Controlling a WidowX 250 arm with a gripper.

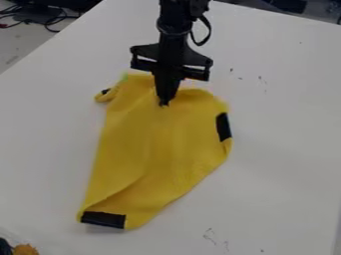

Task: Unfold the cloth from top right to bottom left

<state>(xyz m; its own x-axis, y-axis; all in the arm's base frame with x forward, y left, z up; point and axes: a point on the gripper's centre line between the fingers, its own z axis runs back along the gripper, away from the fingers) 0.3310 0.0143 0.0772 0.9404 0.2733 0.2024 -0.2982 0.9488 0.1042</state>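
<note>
End effector (164, 103), pressed together, meets yellow cloth (153, 154) on a white table (286, 154), black cables (48, 23) beyond.

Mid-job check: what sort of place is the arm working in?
Probably a lab or workshop: a plain white table with dark scuff marks, loose cables beyond its edge, and a robot arm over a yellow cloth.

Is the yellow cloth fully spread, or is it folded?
Partly folded: the yellow cloth has a diagonal fold above its lower black patch, and its upper-left corner curls.
</note>
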